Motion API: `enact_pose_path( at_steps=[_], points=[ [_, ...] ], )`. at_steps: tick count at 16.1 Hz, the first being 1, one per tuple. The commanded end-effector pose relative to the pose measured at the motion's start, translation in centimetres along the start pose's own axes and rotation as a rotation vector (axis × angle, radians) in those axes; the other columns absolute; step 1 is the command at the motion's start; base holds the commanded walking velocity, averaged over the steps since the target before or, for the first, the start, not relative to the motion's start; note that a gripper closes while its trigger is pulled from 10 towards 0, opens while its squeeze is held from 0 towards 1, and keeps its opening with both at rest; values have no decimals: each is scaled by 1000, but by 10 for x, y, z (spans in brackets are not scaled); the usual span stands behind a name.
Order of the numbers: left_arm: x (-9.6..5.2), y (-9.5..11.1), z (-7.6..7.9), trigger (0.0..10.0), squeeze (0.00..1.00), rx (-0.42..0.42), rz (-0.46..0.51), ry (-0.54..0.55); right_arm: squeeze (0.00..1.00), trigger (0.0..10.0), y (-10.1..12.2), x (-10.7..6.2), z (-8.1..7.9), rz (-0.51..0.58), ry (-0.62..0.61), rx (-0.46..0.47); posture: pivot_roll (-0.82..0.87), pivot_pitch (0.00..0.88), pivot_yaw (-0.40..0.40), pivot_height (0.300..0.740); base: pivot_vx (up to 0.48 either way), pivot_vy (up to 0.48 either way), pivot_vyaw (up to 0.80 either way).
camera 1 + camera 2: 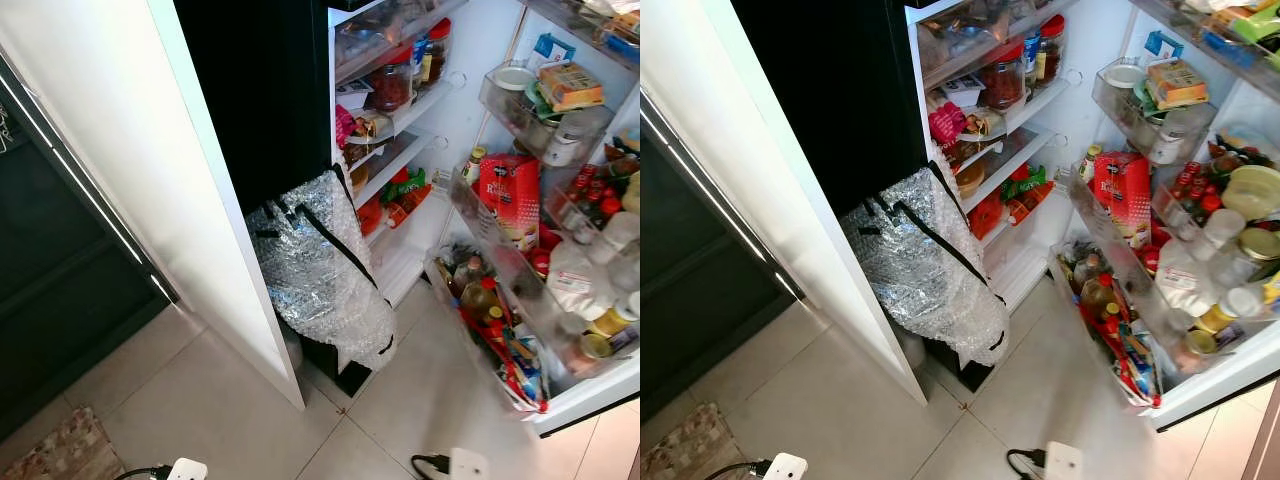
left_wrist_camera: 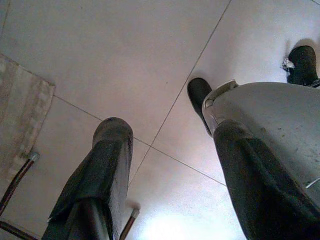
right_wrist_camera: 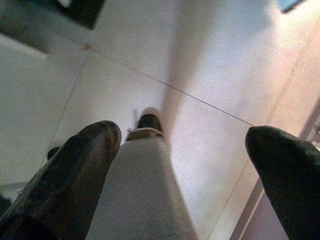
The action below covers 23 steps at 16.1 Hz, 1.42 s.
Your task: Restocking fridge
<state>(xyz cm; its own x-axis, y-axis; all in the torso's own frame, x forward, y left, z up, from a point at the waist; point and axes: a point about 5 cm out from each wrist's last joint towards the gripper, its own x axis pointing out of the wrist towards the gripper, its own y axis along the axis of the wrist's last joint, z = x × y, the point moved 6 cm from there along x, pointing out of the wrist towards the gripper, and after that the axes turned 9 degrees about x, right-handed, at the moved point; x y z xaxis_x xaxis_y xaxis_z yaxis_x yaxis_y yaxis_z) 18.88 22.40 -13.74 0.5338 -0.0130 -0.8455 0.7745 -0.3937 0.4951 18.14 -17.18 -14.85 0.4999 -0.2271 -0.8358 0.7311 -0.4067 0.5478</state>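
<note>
The fridge stands open at about one o'clock from the robot, its door swung wide toward three o'clock. A silver bubble-foil insulated bag with black straps sits on the tiled floor at twelve o'clock, propped at the foot of the open compartment, leaning against the white panel on its left. On the inner shelves there is a red-lidded jar up top and red and green packets lower down, just right of the bag. The door racks are crowded: a red carton in the middle rack, bottles in the lowest one, tubs and a yellow box in the top one.

Both arms hang low over the floor. The left gripper has its two black fingers spread well apart with nothing between them, tile under it and a doormat off to one side. The right gripper is likewise wide open and empty, above bare tile, with the robot's own leg showing beneath it. Two white parts of the robot's own arms, with cables, show above the floor near six o'clock.
</note>
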Motion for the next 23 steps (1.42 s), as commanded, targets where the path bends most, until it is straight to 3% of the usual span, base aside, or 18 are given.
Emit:
enact_pose_path(
  at_steps=[1,4,5,6,7,8,11,14,15,17,21,23],
  points=[
    [-3,-12,-2,10000,0,-2,-30,13,0,10000,-15,-4,8,-15,-50,62,-41,144,62,740,0,0,0],
    [-3,-12,-3,10000,0,0,-32,20,0,10000,-6,-8,20,82,-178,174,-51,145,62,740,0,0,0],
    [-3,-12,-3,10000,0,0,-32,21,0,10000,13,-5,53,147,-241,213,-51,145,62,740,0,0,0],
    [-2,-11,-3,10000,0,1,-30,22,0,10000,49,-7,112,258,-349,263,-56,146,59,740,0,0,0],
    [-2,-10,-3,10000,0,1,-29,22,0,10000,61,-11,136,296,-408,266,-57,146,60,740,0,0,0],
    [-2,-10,-3,10000,0,1,-27,22,0,10000,67,-17,148,346,-460,284,-59,145,58,740,0,0,0],
    [-2,-9,-1,10000,0,3,-25,18,0,10000,63,-29,170,404,-560,384,-67,143,59,740,0,0,0],
    [-1,-8,-1,10000,0,6,-23,18,0,10000,64,-52,201,504,-722,427,-74,138,63,740,0,0,0],
    [-1,-8,-1,10000,0,7,-23,19,0,10000,66,-54,204,514,-735,427,-74,138,63,740,0,0,0],
    [-1,-7,-1,10000,0,14,-20,19,0,10000,93,-65,220,623,-760,413,-82,133,64,740,0,0,0],
    [-1,-6,1,10000,0,26,-16,15,0,10000,135,-73,217,754,-724,384,-86,115,61,740,0,0,0],
    [0,-4,2,10000,0,37,-13,9,0,10000,160,-75,201,826,-664,340,-86,110,61,740,0,0,0]
  ],
)
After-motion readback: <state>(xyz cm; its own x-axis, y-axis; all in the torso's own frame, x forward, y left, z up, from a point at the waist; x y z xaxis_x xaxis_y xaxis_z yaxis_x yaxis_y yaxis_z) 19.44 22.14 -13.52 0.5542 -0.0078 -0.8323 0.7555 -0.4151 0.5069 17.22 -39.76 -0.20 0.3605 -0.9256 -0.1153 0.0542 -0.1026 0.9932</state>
